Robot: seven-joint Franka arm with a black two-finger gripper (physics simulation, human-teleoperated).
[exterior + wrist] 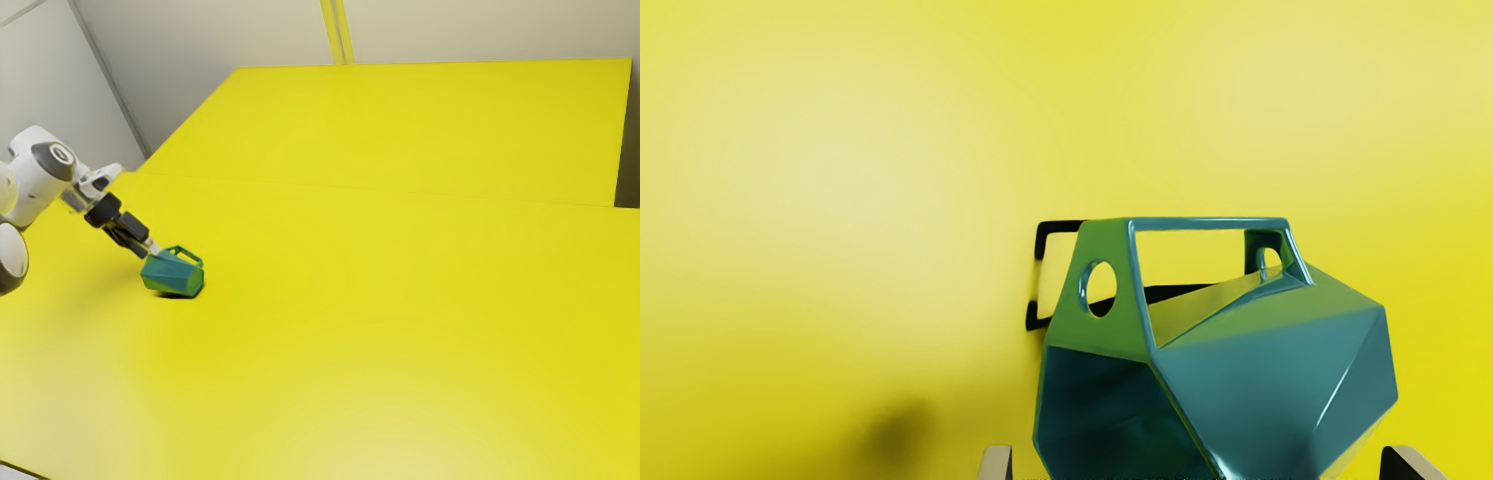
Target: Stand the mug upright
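As the yellow table (400,300) spreads beneath, the black gripper (1198,463) reaches down, jaws wide apart, gripping nothing; between them the teal mug (1240,387) lies sideways, handle (1206,223) uppermost. Grasping seems underway; next: close, then rotate mouth-up.

Mug (1240,387) cut off by wrist view's edge (fingers (996,463) too), arm (40,195) cropped at exterior view's left

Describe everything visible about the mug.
The mug is teal-green, faceted and glossy, perhaps glazed ceramic or plastic. It lies on its side on the yellow table, its angular handle, with round holes at both ends, uppermost. The gripper has open fingers on either side; contact is unclear.
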